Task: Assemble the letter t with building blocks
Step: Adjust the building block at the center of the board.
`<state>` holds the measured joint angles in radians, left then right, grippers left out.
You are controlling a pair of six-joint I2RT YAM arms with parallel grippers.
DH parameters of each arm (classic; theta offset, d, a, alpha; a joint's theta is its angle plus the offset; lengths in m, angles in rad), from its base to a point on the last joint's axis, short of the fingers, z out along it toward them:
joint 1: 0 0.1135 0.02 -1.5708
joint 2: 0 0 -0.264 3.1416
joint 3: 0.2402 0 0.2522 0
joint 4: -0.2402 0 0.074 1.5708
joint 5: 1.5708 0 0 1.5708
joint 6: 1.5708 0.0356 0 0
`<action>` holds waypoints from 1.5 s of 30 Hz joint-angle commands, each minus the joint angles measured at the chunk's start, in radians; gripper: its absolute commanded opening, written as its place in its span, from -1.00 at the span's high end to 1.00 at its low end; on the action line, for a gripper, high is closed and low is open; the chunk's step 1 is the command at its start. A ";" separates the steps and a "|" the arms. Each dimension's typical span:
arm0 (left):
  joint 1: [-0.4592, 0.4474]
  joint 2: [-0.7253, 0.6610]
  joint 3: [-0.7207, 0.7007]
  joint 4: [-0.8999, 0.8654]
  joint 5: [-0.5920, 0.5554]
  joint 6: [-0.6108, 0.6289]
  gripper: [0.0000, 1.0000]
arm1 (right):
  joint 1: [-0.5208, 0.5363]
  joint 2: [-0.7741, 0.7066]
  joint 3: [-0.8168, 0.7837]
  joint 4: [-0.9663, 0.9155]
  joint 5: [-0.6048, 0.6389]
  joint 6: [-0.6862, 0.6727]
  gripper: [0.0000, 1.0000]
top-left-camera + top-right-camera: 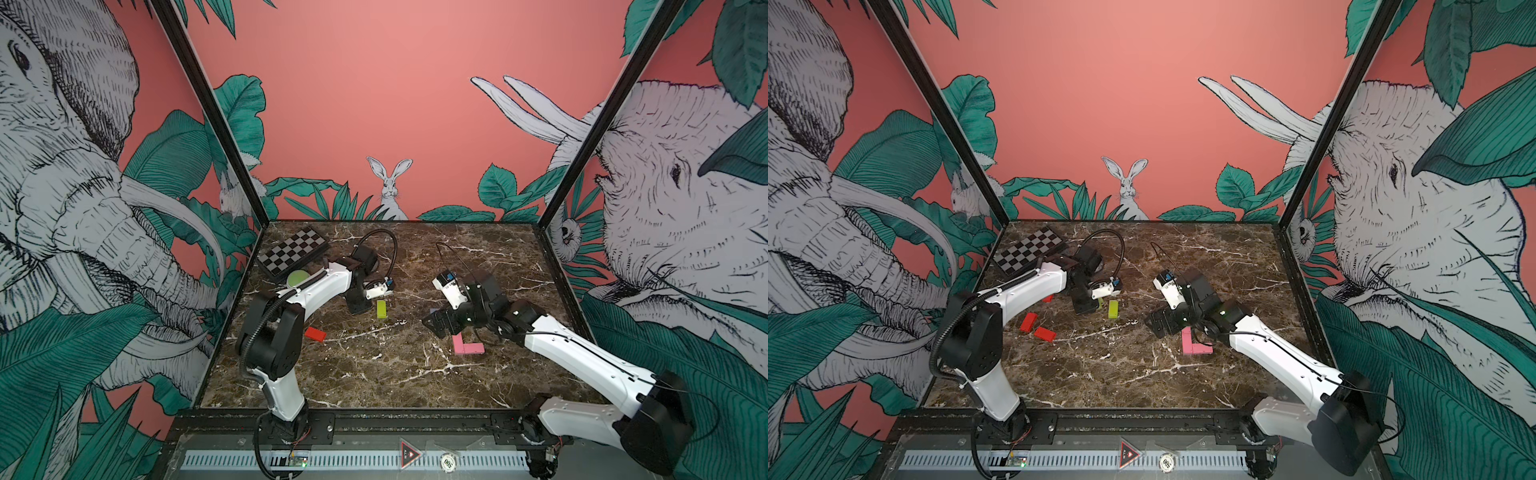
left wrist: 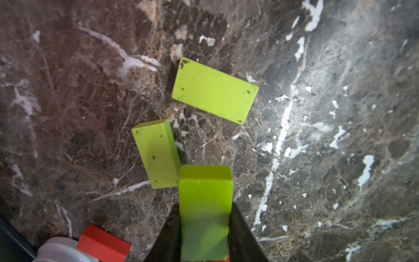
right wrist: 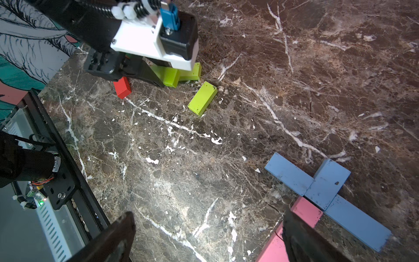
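Observation:
My left gripper (image 2: 205,219) is shut on a lime green block (image 2: 205,192), held low over the marble table (image 1: 374,374) at the back left. Two more lime blocks (image 2: 214,90) (image 2: 156,154) lie just ahead of it; in both top views one lime block (image 1: 381,309) (image 1: 1113,309) shows beside the gripper (image 1: 358,305). Red blocks (image 1: 1028,322) (image 1: 1045,333) lie near the left arm. My right gripper (image 3: 207,215) stands open over bare marble beside pink blocks (image 3: 306,211) (image 1: 467,345). Three light blue blocks (image 3: 327,183) lie joined next to the pink ones.
A black-and-white chequered board (image 1: 293,249) lies at the back left corner, with a round green-topped button (image 1: 298,278) in front of it, partly behind the left arm. Black frame rails (image 1: 374,419) edge the table's front.

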<state>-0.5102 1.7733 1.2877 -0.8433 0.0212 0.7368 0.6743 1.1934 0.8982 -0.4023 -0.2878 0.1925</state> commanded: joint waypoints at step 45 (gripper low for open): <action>0.037 0.067 -0.034 0.017 0.003 0.222 0.50 | -0.001 -0.029 -0.044 -0.030 0.029 -0.014 -0.97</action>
<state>-0.4652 1.8847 1.2682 -0.8021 -0.0196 0.9066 0.6743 1.1801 0.8684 -0.4351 -0.2687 0.1898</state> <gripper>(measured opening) 0.302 0.985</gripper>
